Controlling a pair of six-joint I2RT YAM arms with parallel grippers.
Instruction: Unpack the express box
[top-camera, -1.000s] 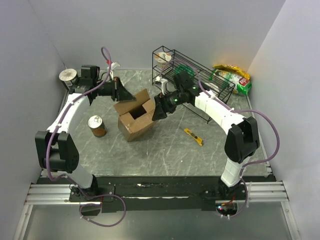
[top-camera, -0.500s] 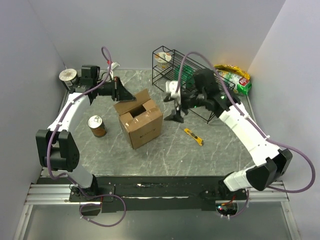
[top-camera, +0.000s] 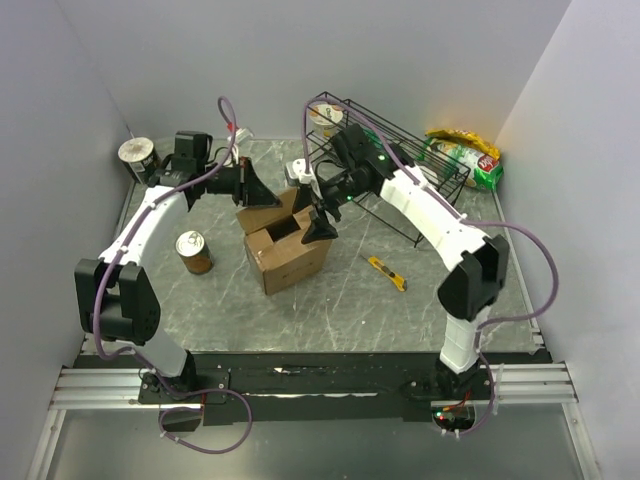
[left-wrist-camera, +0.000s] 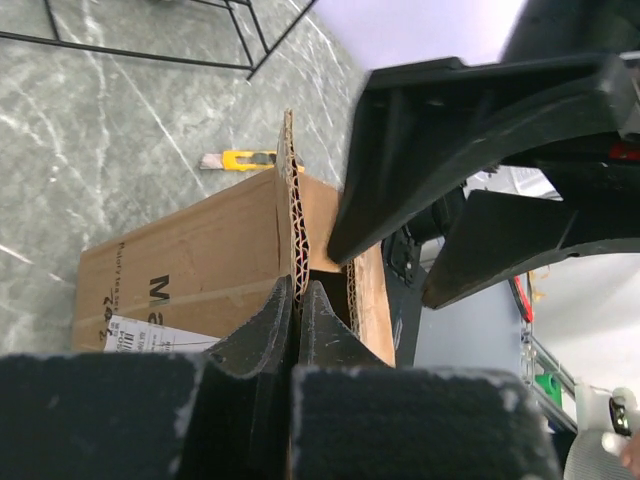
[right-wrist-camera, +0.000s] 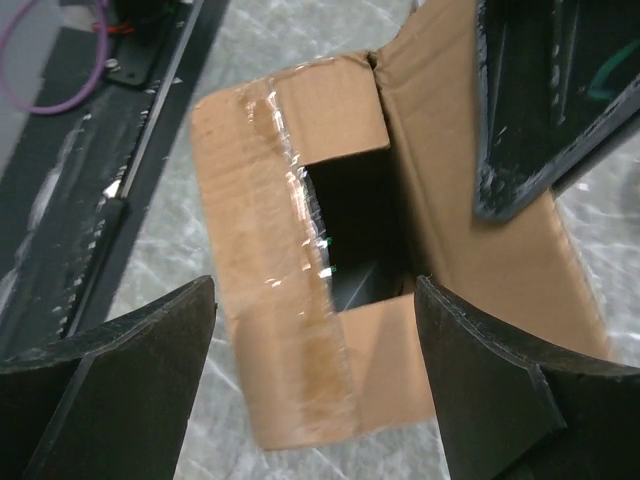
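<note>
The express box (top-camera: 296, 264) is a brown carton standing mid-table with its top open. One flap stands upright, and my left gripper (top-camera: 260, 193) is shut on its edge; the left wrist view has both fingers (left-wrist-camera: 260, 330) pinching the corrugated flap (left-wrist-camera: 291, 200). My right gripper (top-camera: 313, 213) hovers open just above the box's top. In the right wrist view its fingertips (right-wrist-camera: 195, 300) straddle the dark opening (right-wrist-camera: 355, 225) and a taped flap (right-wrist-camera: 280, 200), with nothing between them. Nothing of the box's contents can be made out.
A tin can (top-camera: 193, 251) stands left of the box. A yellow box cutter (top-camera: 387, 272) lies to its right. A black wire rack (top-camera: 395, 150) with a cup (top-camera: 325, 116) is behind, snack bags (top-camera: 465, 153) at far right, a cup (top-camera: 137, 152) in the far-left corner.
The right arm swung away to the right, then came back over the box with its jaws opened wider. The left gripper moved slightly right, still on the flap.
</note>
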